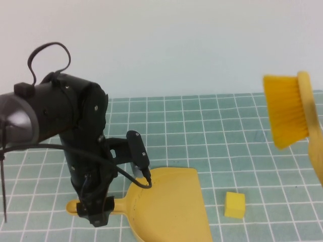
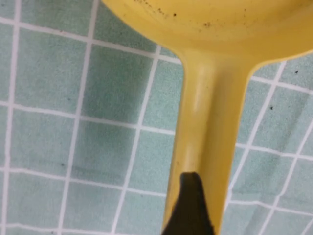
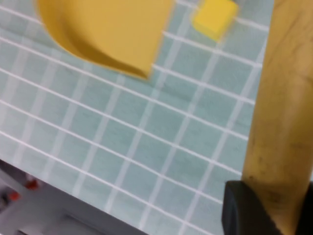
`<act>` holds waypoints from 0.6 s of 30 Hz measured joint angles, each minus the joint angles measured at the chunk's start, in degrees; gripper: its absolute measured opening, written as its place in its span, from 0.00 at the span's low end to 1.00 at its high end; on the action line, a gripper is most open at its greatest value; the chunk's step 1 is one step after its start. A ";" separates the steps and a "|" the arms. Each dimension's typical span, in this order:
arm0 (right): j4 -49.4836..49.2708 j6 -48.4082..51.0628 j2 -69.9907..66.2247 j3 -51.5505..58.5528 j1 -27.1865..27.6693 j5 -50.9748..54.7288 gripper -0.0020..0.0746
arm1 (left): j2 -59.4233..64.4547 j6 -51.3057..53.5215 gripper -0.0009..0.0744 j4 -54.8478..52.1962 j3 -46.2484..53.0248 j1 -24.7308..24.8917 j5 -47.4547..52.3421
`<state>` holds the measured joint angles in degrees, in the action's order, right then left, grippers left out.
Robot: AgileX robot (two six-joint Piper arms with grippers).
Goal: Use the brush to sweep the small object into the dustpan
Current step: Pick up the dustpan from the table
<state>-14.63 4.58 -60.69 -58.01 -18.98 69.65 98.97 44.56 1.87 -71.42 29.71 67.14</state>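
The yellow dustpan (image 1: 169, 201) lies on the green gridded mat, its mouth facing right. My left gripper (image 1: 98, 214) is open above the dustpan's handle (image 2: 200, 122) at the near left; one dark fingertip (image 2: 190, 205) shows over it. The small yellow cube (image 1: 234, 204) sits on the mat just right of the pan's mouth, apart from it. The yellow brush (image 1: 287, 108) hangs in the air at the far right, above the mat, bristles pointing left and down. My right gripper (image 3: 279, 205) is shut on the brush's wooden handle (image 3: 283, 98); it is outside the high view.
The left arm's black body (image 1: 75, 131) rises over the near left of the mat. The right wrist view shows the dustpan (image 3: 105, 29), the cube (image 3: 214, 17) and the mat's edge (image 3: 63, 196) with grey surface beyond.
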 joint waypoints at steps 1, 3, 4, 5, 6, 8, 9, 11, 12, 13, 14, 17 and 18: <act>1.51 -1.32 -0.70 0.00 -1.15 0.25 0.25 | 0.00 0.14 0.69 -0.19 0.42 0.00 -1.20; 2.74 -2.50 -2.13 0.00 -2.61 0.53 0.25 | 0.00 1.52 0.69 -0.54 0.79 0.00 -2.90; 2.85 -2.79 -2.93 0.00 -3.12 0.53 0.25 | 0.07 2.34 0.69 -0.54 0.83 0.00 -3.86; 2.84 -3.06 -3.63 0.00 -3.61 0.53 0.25 | 0.25 2.78 0.69 -0.54 0.83 0.00 -4.46; 2.84 -3.09 -4.14 0.00 -3.89 0.53 0.25 | 0.53 3.29 0.69 -0.54 0.83 0.00 -4.58; 2.73 -3.19 -5.20 0.00 -4.35 0.53 0.25 | 1.24 3.67 0.69 -0.54 0.83 0.00 -4.47; 2.73 -3.19 -5.56 0.00 -4.43 0.53 0.25 | 1.85 4.36 0.69 -0.39 0.91 0.00 -4.17; 2.73 -3.19 -6.49 0.00 -4.57 0.53 0.25 | 2.65 4.52 0.69 -0.39 0.91 0.00 -4.05; 2.87 -3.19 -7.07 0.00 -4.57 0.40 0.25 | 3.04 4.52 0.69 -0.39 0.91 0.00 -4.17; 3.00 -3.19 -7.50 0.00 -4.63 0.29 0.25 | 3.54 4.52 0.69 -0.39 0.91 0.00 -4.45; 3.09 -3.19 -8.03 0.00 -4.63 0.17 0.25 | 4.02 4.52 0.69 -0.53 0.91 0.00 -4.56; 3.23 -3.21 -9.35 0.00 -4.71 0.05 0.25 | 6.17 4.52 0.69 -0.79 0.91 0.00 -4.83; 3.31 -3.32 -9.66 0.00 -4.71 0.05 0.25 | 6.93 4.52 0.69 -1.17 0.91 0.00 -4.83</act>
<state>-11.32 1.26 -70.35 -58.01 -23.70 69.70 105.90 49.08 0.70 -70.52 29.71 62.31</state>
